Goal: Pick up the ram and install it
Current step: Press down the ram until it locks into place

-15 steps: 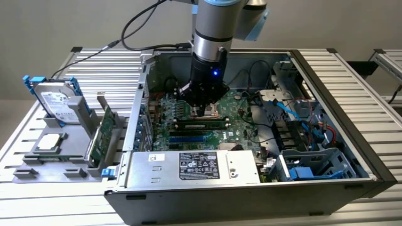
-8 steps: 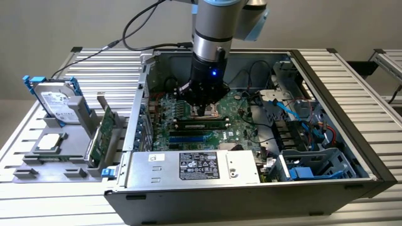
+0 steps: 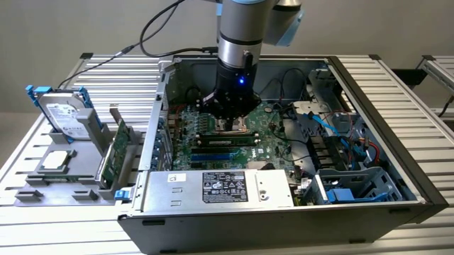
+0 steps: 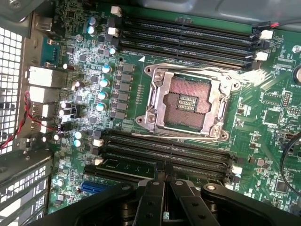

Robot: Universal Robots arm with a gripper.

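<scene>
Item 1, tool (image 3: 228, 123): black, on the end of the grey arm, lowered inside the open computer case (image 3: 369, 79), directly over the green motherboard (image 3: 273, 127). In the wrist view the tool (image 4: 164, 175) has its fingers drawn close together, tips meeting over the bank of memory slots (image 4: 164, 155) beside the CPU socket (image 4: 186, 101). The fingers clamp nothing there.

Item 2, ram (image 3: 228, 141): long green stick with dark chips, lying along a memory slot just below the tool in the exterior view. In the wrist view the ram (image 4: 129, 165) sits in 1 of the slots nearest the tool, running under the fingertips.

Item 3, second bank of slots (image 4: 188, 35): on the far side of the socket.

Item 4, power supply (image 3: 220, 188): silver box with label, at the case's near edge.

Item 5, holder (image 3: 57, 180): grey, on the slatted table (image 3: 426, 159), at the exterior view's left. Carries an upright hard drive (image 3: 62, 114) and a green expansion card (image 3: 114, 154) standing on edge.
</scene>
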